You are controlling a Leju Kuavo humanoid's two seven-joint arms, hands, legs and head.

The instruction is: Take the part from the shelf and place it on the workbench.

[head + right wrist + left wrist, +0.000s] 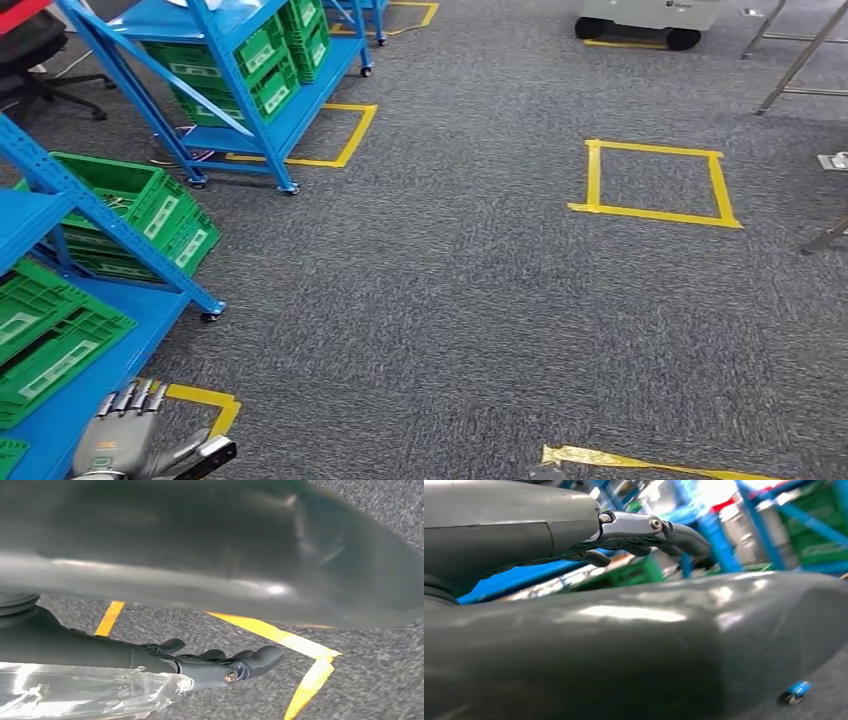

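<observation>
Hands first: left hand at lower left of the head frame, fingers loosely extended, holding nothing. Right hand has fingers nearly straight and holds nothing; the clear plastic is a wrap over the back of the hand. Wrap is not the part. Its long axis runs along the fingers. So pickup, carry and placement left. Shelf with green bins at left edge; workbench not identifiable.
</observation>
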